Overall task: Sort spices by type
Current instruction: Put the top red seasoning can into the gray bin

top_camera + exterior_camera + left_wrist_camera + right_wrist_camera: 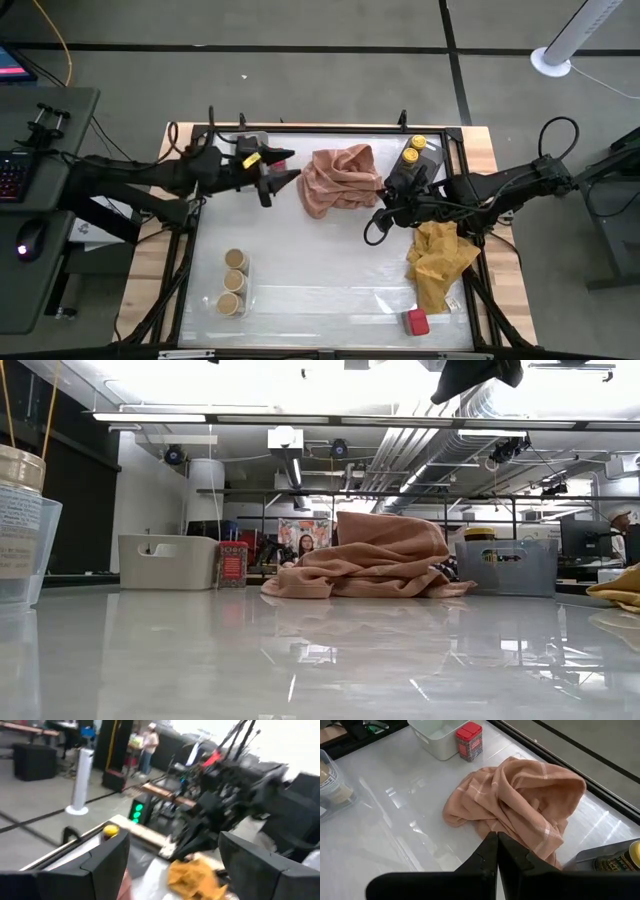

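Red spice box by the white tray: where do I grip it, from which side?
Probably grip the red spice box across its flat walls just under the lid, coming down from above. It stands upright; the white tray crowds one side, while the side toward the pink cloth is free.

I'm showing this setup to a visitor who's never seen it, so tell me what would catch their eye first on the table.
Probably the crumpled pink cloth at the far middle of the table, with the right hand shut just in front of it. Next, the three tan-lidded jars lined up in a clear tray at the near left. Then the yellow cloth on the right, with a red box near the front edge beside it.
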Available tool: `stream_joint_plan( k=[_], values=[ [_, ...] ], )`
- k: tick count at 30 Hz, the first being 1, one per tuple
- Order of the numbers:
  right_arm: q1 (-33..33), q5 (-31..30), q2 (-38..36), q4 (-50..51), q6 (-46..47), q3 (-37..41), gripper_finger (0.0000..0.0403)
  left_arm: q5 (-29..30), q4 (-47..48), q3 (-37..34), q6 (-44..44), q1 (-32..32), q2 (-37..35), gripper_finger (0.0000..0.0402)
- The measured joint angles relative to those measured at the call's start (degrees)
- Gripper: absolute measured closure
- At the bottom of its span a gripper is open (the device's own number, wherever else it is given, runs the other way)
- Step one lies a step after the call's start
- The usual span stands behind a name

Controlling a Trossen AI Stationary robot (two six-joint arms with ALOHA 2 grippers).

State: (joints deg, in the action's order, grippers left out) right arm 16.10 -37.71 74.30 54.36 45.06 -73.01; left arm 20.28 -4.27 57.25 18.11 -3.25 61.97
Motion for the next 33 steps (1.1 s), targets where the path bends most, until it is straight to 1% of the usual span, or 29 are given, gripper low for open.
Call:
stream_joint_plan(
  k=[3, 6, 17, 22, 24, 26, 29, 31, 33],
  values=[
    [0.0, -0.1, 0.0, -0.1, -0.06, 0.0, 0.0402, 1.32, 3.43, 0.0, -0.16, 0.62, 0.05, 0.011],
    [0.0, -0.15, 0.0, -0.17, -0.07, 0.0, 0.0402, 1.67, 5.01, 0.0, 1.63, 0.73, 1.14, 0.011],
    [0.0, -0.45, 0.0, -0.21, 0.04, 0.0, 0.0402, 0.66, 3.91, -0.11, 2.25, 0.71, 8.05, 0.011],
    [0.0, -1.31, 0.0, -0.19, 0.09, 0.0, 0.0402, -3.0, 1.44, -0.11, 1.51, 2.73, 7.27, 0.011],
    [0.0, -1.31, 0.0, -0.19, 0.44, 0.0, 0.0402, -2.82, 0.57, -0.11, 0.43, 3.64, 6.31, 0.011],
    [0.0, -1.31, 0.0, -0.19, 1.28, 0.0, 0.0402, -1.1, 1.12, -0.09, 0.26, 4.63, 5.65, 0.011],
    [0.0, -1.27, 0.0, -0.21, 1.51, 0.0, 0.0402, 2.03, 5.07, -0.09, 0.29, 5.68, 5.54, 0.011],
    [0.0, -1.25, 0.0, -0.21, 2.28, 0.0, 0.0402, 4.48, 10.14, -0.09, 1.3, 6.04, 5.96, 0.011],
    [0.0, -1.2, 0.0, -0.21, 2.92, 0.0, 0.0402, 5.97, 16.42, -0.09, 4.19, 6.32, 6.83, 0.011]
  ],
)
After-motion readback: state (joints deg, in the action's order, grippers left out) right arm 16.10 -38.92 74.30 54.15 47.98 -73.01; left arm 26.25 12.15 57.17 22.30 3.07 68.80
